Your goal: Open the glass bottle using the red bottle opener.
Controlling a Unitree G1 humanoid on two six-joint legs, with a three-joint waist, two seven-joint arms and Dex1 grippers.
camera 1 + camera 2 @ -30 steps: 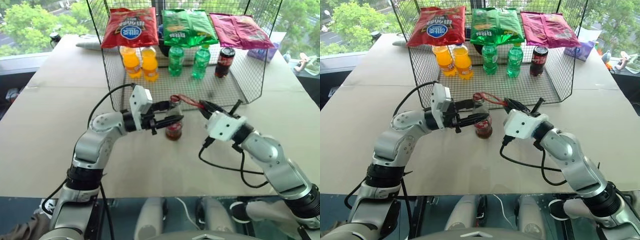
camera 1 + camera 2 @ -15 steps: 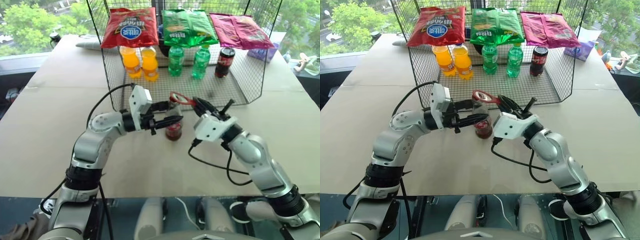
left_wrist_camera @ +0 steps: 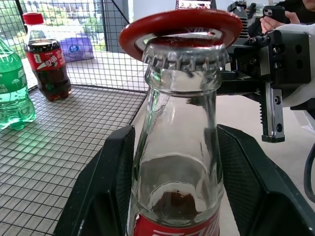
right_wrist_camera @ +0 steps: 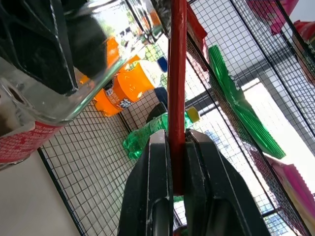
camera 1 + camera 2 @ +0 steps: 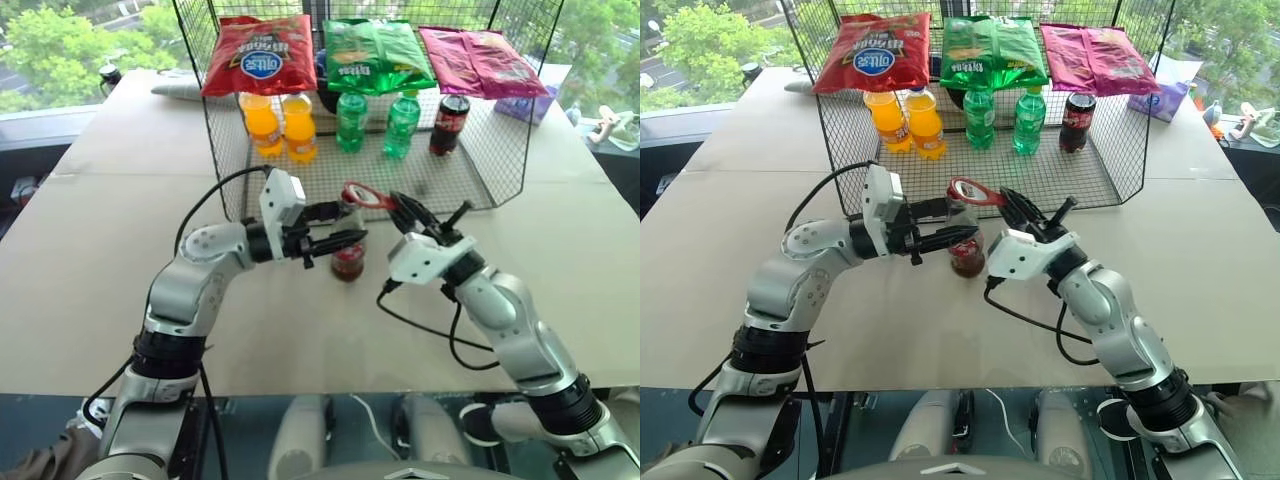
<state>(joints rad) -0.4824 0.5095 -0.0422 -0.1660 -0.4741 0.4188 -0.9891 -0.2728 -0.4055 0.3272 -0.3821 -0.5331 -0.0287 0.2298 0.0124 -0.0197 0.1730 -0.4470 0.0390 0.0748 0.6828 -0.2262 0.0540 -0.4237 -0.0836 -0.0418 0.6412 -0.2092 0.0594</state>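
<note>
Two grippers shared the job: the left gripper [image 5: 335, 226], half open, braced the bottle [image 5: 348, 255], while the right gripper [image 4: 175, 147] pinched the opener [image 3: 180, 25] ring over the bottle's cap [image 3: 184, 53] to pry.

Opener [image 5: 362, 194] atop bottle [image 5: 348, 250]; wire rack [image 5: 480, 170] behind.

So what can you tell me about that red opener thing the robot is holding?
The red bottle opener is a thin, flat, glossy red tool with a ring-shaped head and a narrow handle. The right gripper is shut on the handle, pinching it edge-on between two black fingers. The ring sits over the crimped metal cap of the glass bottle, tilted slightly. The cap is still on.
</note>
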